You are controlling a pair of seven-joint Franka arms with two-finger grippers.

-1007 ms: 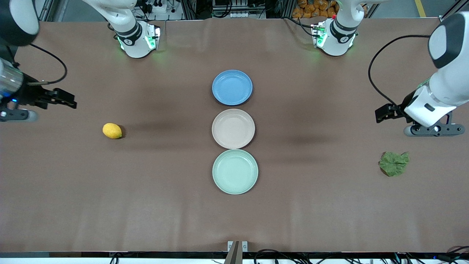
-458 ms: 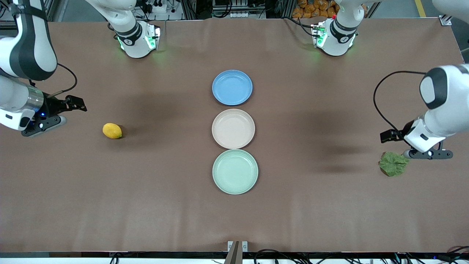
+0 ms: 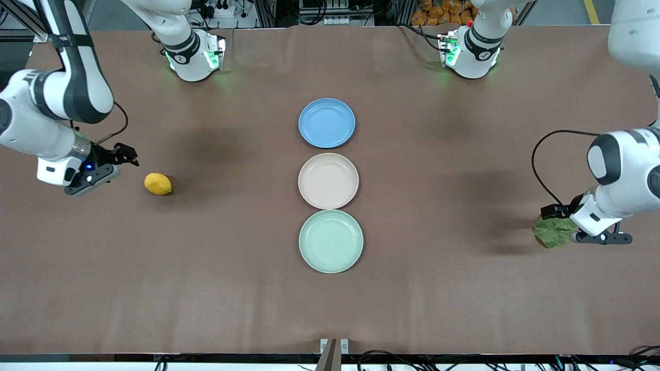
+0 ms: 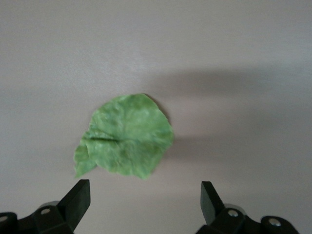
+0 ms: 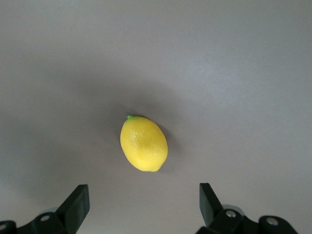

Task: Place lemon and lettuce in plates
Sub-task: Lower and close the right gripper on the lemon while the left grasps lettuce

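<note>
- The small oval bright-yellow lemon (image 3: 158, 184) lay on the brown counter (image 3: 206, 288) toward the right arm's end, well apart from the plates, its long axis roughly along the counter's length.
- The right tool (image 3: 126, 154) hung just beside it, off toward that end of the counter, fingers apart; the lemon (image 5: 144, 143) sat ahead of the gap, untouched.
- The dark-green wrinkly lettuce leaf (image 3: 553, 232) lay flat at the left arm's end, ragged-edged.
- The left tool (image 4: 144, 195) hovered at its edge, fingers spread wide, the leaf (image 4: 126, 137) just ahead of them.
- The beige-cream round plate (image 3: 328, 181) and pale mint-green plate (image 3: 331, 240) sat mid-counter, both bare, the mint one nearer.
</note>
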